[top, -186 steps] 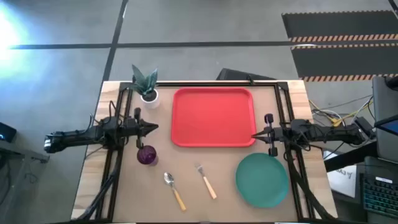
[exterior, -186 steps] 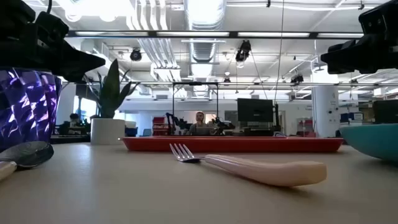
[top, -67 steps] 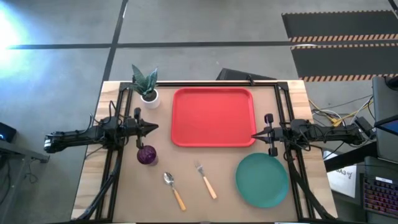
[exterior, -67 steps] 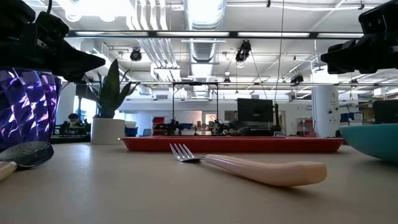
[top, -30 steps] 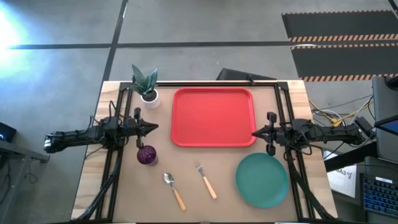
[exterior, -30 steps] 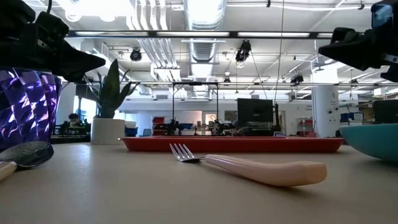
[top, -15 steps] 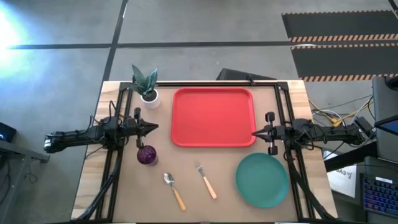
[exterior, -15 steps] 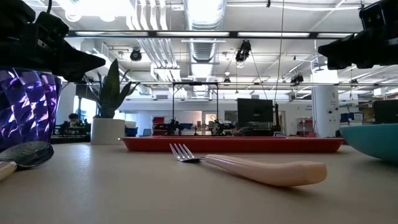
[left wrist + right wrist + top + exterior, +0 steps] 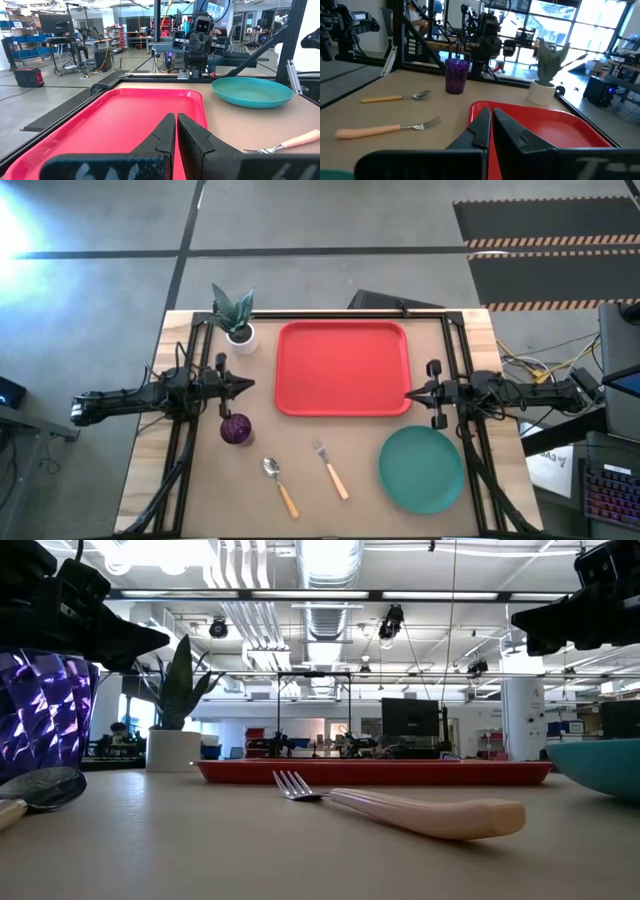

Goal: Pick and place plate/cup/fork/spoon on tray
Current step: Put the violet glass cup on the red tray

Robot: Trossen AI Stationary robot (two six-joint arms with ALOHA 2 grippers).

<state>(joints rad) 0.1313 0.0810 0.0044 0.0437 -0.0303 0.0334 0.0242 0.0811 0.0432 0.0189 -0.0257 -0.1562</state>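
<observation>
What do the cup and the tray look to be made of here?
The cup: likely translucent purple plastic, possibly glass; light passes through its faceted wall. The tray: probably smooth red plastic, judging by its even colour, rounded corners, moulded raised rim and slight sheen.

Small white pot [image 9: 240, 334] with green plant at table's [image 9: 200, 500] far-left corner

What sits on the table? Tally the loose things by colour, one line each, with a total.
Red: 1, the tray
Teal: 1, the plate
Purple: 1, the cup
Orange-handled: 2, the fork and the spoon
White with green: 1, the potted plant
Total: 6
</observation>
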